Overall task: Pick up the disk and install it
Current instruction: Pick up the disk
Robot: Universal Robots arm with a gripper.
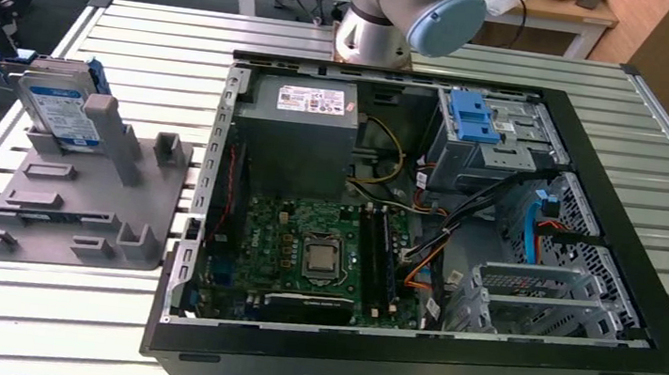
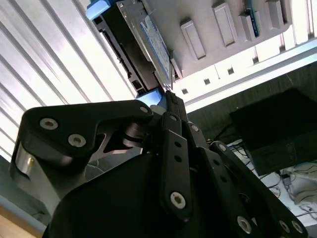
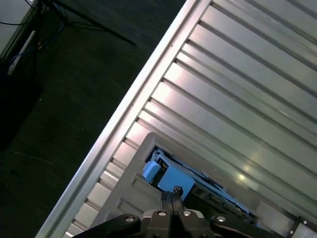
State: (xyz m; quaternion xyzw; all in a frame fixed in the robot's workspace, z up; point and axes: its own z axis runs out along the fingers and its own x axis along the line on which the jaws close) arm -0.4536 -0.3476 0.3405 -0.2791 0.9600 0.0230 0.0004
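Disk (image 1: 60, 109): flat rectangular silver hard drive with a white-and-blue label in a blue plastic carrier bracket. It is parked in the grey moulded plastic fixture (image 1: 80, 206) at the exterior view's left, standing on edge and leaning against a grey post, well apart from the open black tower PC case (image 1: 415, 372). The fixture sits on the slatted aluminium table (image 1: 31, 304), just beside the case. The black gripper (image 1: 4, 44) hangs over the far upper corner of the disk, right at the blue bracket. In the second wrist view the gripper (image 2: 171, 96) has its fingers drawn together to a narrow point with nothing visible between them, and the disk (image 2: 151, 39) shows edge-on just past the tip. In the first wrist view the gripper (image 3: 171, 194) is likewise pinched together, the tip right at the blue bracket (image 3: 168, 179); I can't tell whether it touches. Inside the case are a grey power-supply box with a white sticker (image 1: 305, 113), a green motherboard (image 1: 303, 241) and a blue-handled drive cage (image 1: 475, 118) in the far corner. The silver-and-blue robot arm base (image 1: 392, 10) stands behind the case.
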